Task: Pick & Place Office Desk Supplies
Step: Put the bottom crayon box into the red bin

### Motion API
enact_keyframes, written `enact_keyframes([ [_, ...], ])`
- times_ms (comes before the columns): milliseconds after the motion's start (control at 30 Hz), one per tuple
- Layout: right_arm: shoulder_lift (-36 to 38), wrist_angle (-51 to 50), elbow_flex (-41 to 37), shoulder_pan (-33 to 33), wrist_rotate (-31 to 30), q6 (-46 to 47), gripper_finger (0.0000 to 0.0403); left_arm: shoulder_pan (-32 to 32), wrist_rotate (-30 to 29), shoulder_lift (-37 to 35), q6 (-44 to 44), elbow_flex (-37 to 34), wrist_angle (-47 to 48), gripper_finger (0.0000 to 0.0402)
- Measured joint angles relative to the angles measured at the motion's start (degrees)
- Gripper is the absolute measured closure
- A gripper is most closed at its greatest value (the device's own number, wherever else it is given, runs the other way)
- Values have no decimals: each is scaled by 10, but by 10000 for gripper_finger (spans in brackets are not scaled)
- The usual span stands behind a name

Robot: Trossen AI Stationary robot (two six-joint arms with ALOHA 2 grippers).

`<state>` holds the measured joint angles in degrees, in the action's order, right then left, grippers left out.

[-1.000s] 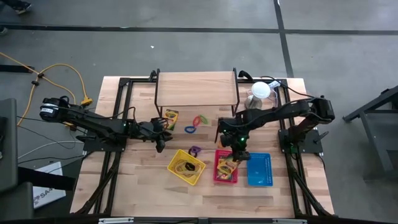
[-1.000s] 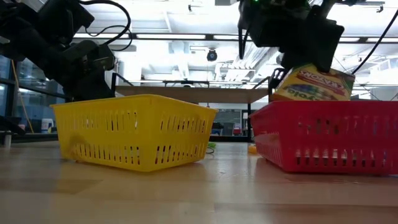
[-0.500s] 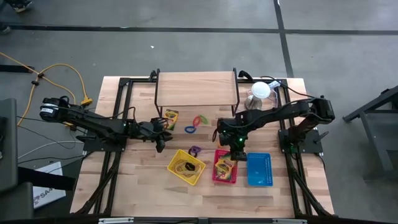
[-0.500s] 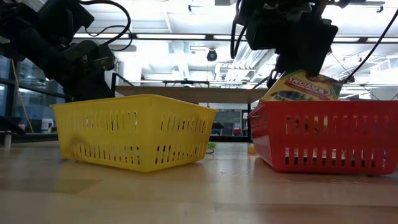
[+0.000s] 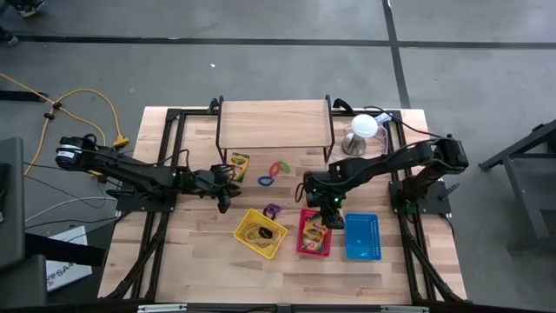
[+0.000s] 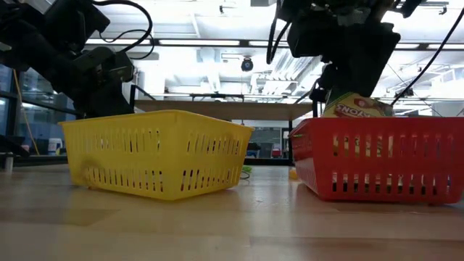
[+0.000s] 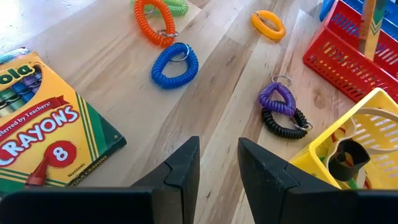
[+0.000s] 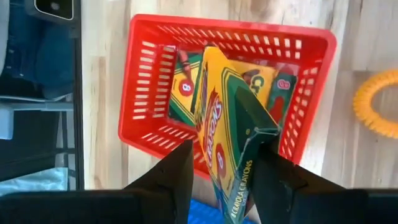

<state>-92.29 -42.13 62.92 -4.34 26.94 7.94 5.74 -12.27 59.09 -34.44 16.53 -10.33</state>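
Red plastic marks our landmark, the red basket, and we see the right gripper poised just above its far end. Between the spread fingers stands a crayon box, tilted on edge and leaning into the basket on other crayon boxes lying flat; whether the fingers touch it we cannot tell. Beside the red basket sits a yellow basket, and beyond that the left gripper hangs over the table with fingers parted, holding nothing, near another crayon box and the coiled rings.
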Motion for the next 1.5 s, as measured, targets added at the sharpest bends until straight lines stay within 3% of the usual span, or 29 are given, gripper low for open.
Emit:
enact_keyframes([
  [367,0,54,0,-25,4,26,275,0,0,0,0,0,0,297],
  [733,0,54,0,-35,-86,25,275,0,0,0,0,0,0,297],
  [1233,3,24,0,-15,-3,29,275,0,0,0,0,0,0,297],
  [1500,3,20,8,-10,-29,26,275,0,0,0,0,0,0,297],
])
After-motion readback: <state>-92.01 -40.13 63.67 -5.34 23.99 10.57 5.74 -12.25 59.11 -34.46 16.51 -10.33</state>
